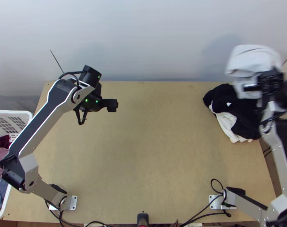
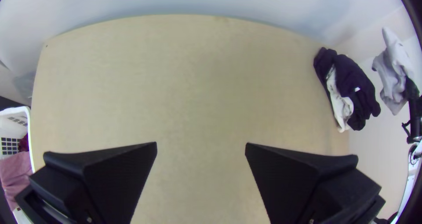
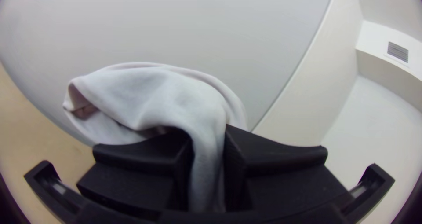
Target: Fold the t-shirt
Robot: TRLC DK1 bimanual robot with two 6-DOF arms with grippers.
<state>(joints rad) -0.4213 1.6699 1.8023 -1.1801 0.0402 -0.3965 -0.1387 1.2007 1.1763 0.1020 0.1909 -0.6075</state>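
Right pincer (image 3: 209, 140), at the upper right of the top view: its two black fingers are closed on a bunched portion of pale cloth (image 3: 154, 92), presumably the t-shirt, whose free part flops over to one side in loose folds. The garment is held aloft, clear of the surface (image 1: 154, 132), neither spread nor folded. As the grip gathers a thick wad rather than a hem or shoulder, the likeliest fault is that the shirt would land as a crumpled heap, with sleeves and collar hard to find; a narrow hold on so loose a mass might also let it slip or twist. Beneath and beside it, at the right of the frame, lies a heap of dark clothing (image 1: 238, 102) with a white piece (image 1: 226, 123) at its near side. Should the load be lowered too early, it could settle on this heap, or catch and drag a neighbouring garment along; released too far to the right, it might drop over the edge. Left pincer (image 1: 112, 105), left of centre: open and empty, well apart from the cloth. Without its help in drawing out a second corner, a one-sided pull would probably leave the fabric skewed. Far left: a white basket (image 1: 20, 112) of other laundry, beyond likely interference.
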